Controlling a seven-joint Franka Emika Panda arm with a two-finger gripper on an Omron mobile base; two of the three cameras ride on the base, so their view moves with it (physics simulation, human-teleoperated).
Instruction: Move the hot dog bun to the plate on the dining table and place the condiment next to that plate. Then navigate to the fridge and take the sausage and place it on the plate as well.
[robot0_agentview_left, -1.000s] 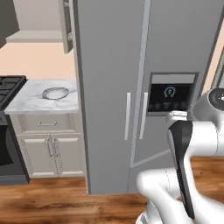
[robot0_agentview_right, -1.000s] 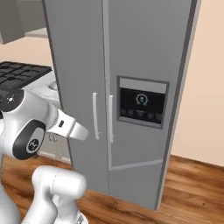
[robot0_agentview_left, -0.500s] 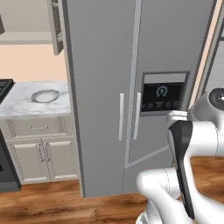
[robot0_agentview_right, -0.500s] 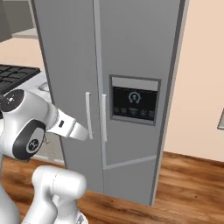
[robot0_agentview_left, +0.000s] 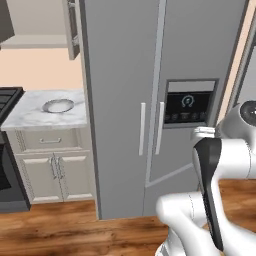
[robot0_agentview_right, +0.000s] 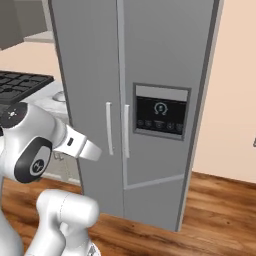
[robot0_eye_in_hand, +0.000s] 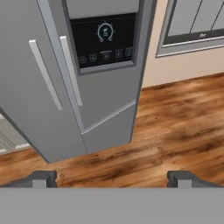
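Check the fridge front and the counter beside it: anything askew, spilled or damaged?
Nothing stands out. The fridge has both doors shut, handles vertical and parallel, dispenser panel lit and intact. The small grey dish sits flat on the marble counter, no spill. The wood floor looks clean. The pincer is open, holding nothing.

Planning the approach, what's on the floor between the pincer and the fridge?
Bare wood floor alone, in the hand view: nothing lies between the open pincer and the fridge, doors shut.
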